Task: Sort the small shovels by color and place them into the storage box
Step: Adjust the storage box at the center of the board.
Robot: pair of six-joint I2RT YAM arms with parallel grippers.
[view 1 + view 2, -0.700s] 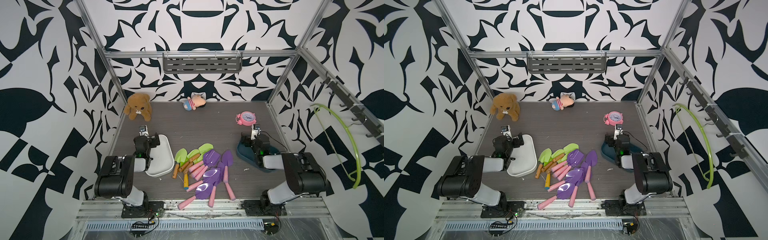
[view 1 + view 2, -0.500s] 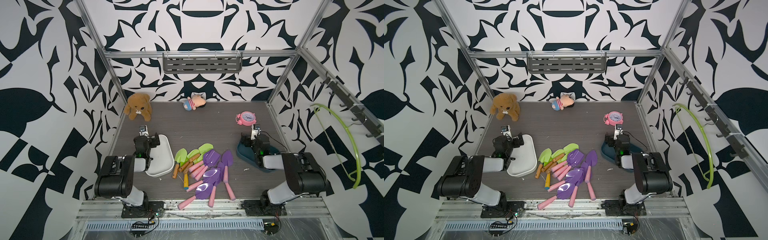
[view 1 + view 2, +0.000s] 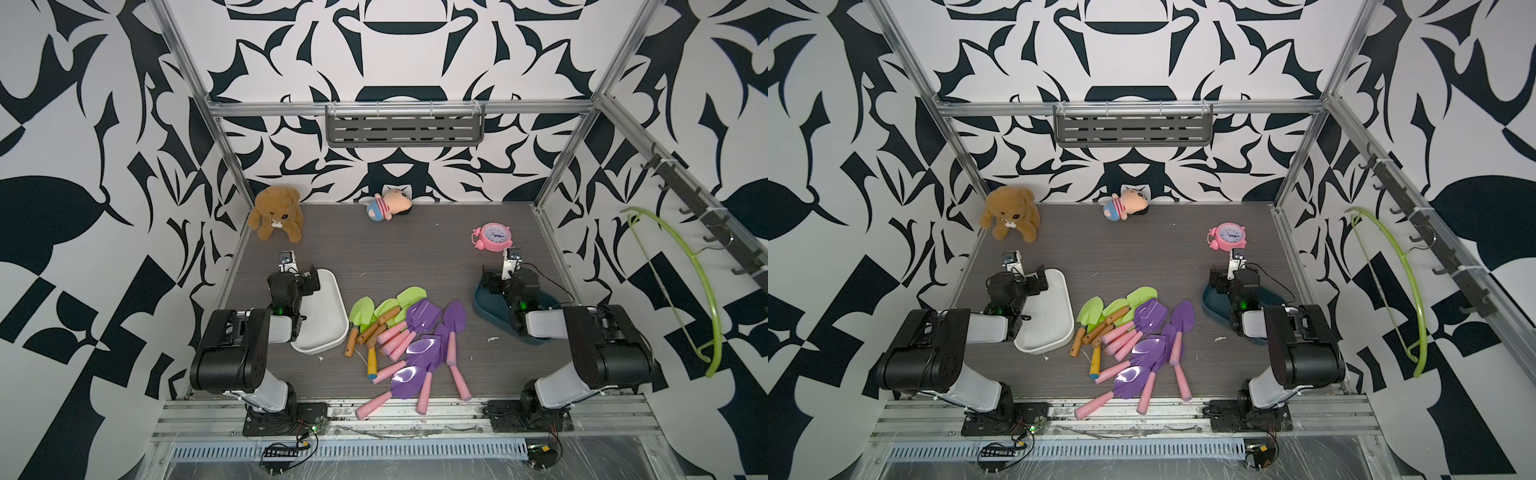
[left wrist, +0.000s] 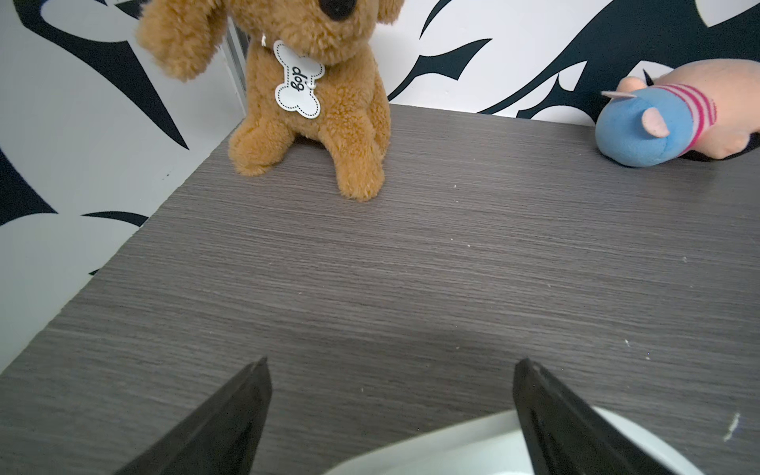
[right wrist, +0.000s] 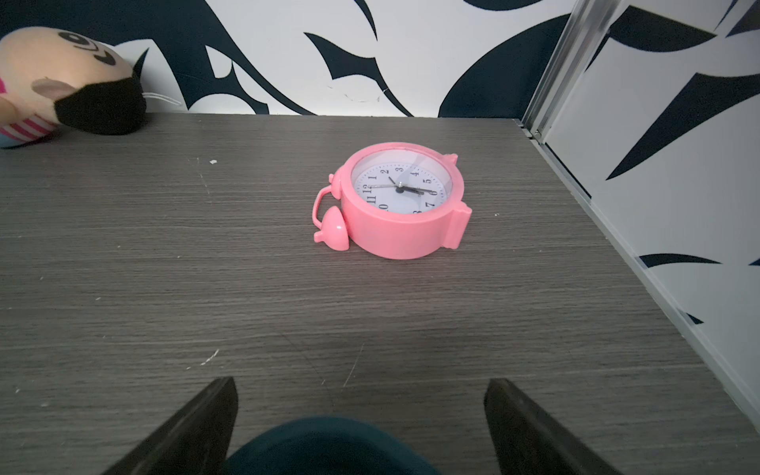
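Observation:
The small shovels lie in a loose pile mid-table in both top views. Green-bladed shovels with brown handles sit on its left. Purple-bladed shovels with pink handles spread to the right and front. One yellow-handled shovel lies among them. A white storage box stands left of the pile, a dark blue storage box to its right. My left gripper hangs open over the white box's far end, holding nothing. My right gripper is open and empty over the blue box's far end.
A brown plush dog sits at the back left corner, and a plush doll lies against the back wall. A pink alarm clock lies just beyond my right gripper. A green hanger hangs on the right wall.

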